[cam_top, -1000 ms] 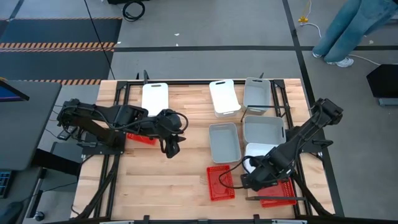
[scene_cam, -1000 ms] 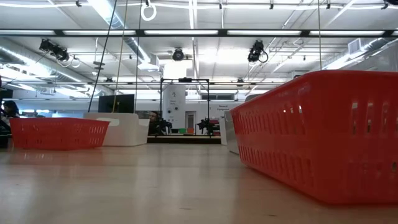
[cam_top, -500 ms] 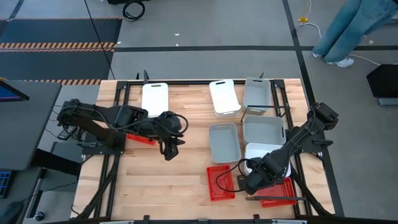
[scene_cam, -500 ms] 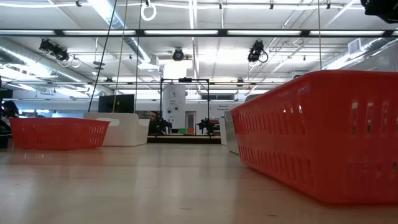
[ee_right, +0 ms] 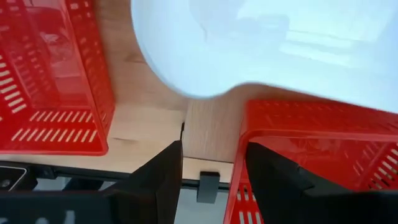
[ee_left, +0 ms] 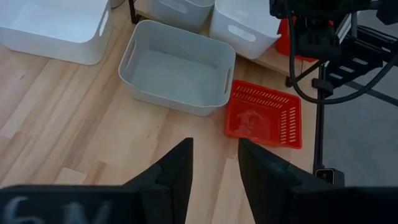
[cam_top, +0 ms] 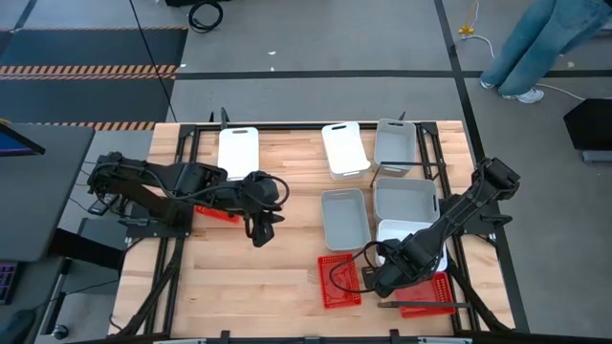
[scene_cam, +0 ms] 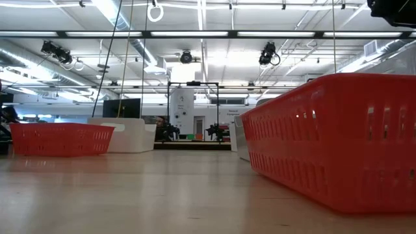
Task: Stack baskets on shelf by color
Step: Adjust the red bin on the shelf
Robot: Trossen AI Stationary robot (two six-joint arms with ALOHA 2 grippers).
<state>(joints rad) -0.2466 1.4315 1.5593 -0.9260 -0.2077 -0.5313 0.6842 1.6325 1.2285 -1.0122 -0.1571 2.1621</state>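
Nine baskets stand on their bottoms. In the high view two white baskets [cam_top: 238, 150] [cam_top: 345, 149] and a grey one [cam_top: 395, 145] are at the far side, with two grey ones [cam_top: 345, 217] [cam_top: 404, 199] mid-table. A white basket [cam_top: 405, 232] and a red basket [cam_top: 430, 296] sit on the pale shelf [ee_right: 211, 134]. A second red basket [cam_top: 339, 282] is beside it, and a third [cam_top: 215, 211] lies under the left arm. My right gripper [ee_right: 211, 186] is open, its fingers on either side of the shelf basket's left wall [ee_right: 241, 124]. My left gripper [ee_left: 216, 171] is open over bare wood.
Black frame rails [cam_top: 432, 153] run along the table's sides. Bare tabletop [cam_top: 249, 282] lies near and left of centre. In the low view a red basket [scene_cam: 338, 143] fills the right, and another red one [scene_cam: 62, 138] and a white one [scene_cam: 130, 136] stand farther off. A person's legs [cam_top: 540, 43] are beyond the table.
My right gripper has moved a little down and left, over the gap between the two near red baskets. In the low view it has come into sight at the top right. No basket has moved.
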